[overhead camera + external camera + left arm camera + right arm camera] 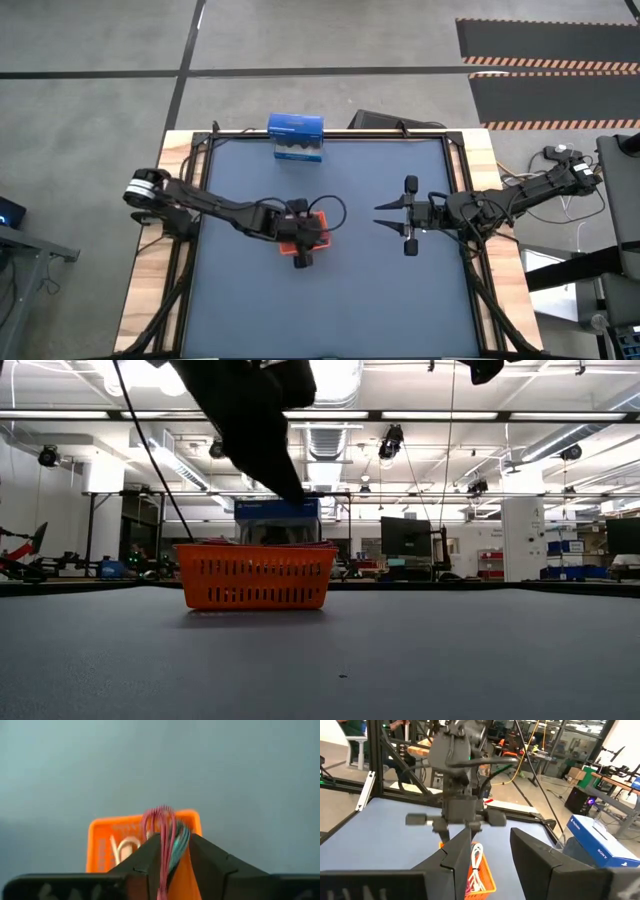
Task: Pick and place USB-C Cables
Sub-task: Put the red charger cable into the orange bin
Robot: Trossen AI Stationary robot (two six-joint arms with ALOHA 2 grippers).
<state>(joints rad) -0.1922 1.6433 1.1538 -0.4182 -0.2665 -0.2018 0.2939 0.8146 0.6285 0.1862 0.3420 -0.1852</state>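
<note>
The orange tray (322,218) stands left of the table's middle, also seen in the low view (255,578). My left gripper (172,840) is above the tray, pointing down, part open over a red cable (159,817) and a teal-green cable (182,839). A white cable (477,865) lies coiled in the tray. The black cable is not in view. My right gripper (385,216) hovers open to the right of the tray, pointing toward it and touching nothing. My left gripper holds neither the red cable's loops (165,840) nor the teal-green cable's strands (179,847) between its two fingers, coming from above. The red loops lie below the fingertips, in the tray. Whether the bundles touch the tray floor cannot be told.
A blue box (296,137) stands at the table's far edge, behind the tray. A black frame rail (455,180) borders the dark mat. Bare mat lies toward the near edge and between the two grippers.
</note>
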